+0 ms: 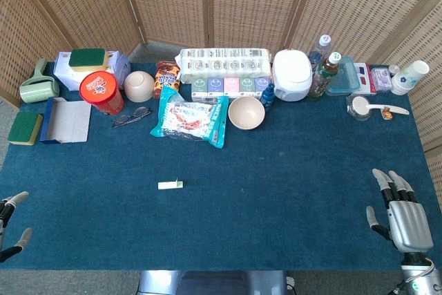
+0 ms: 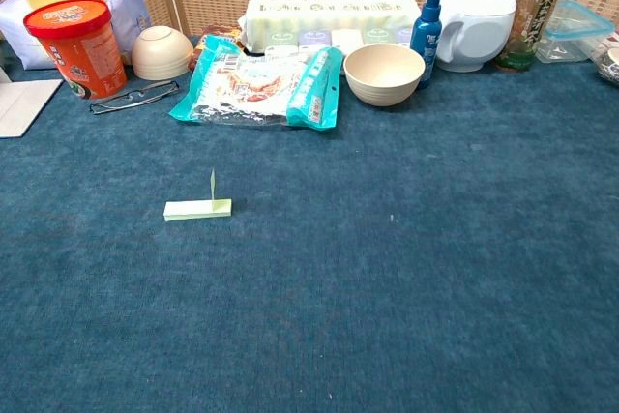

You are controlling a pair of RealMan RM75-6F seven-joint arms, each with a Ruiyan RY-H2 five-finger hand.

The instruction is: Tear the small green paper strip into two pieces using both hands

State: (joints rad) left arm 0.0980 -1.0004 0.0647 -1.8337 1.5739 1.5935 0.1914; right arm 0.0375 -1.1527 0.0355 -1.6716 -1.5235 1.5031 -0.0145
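Blue felt covers the desk [image 1: 290, 191], where the small green paper strip [image 1: 170, 184] lies alone, one end flicked upward. Right robot hand [image 1: 399, 213] rests released, fingers spread, grasping nothing; left robot hand [image 1: 10, 222] likewise open, mostly cropped.
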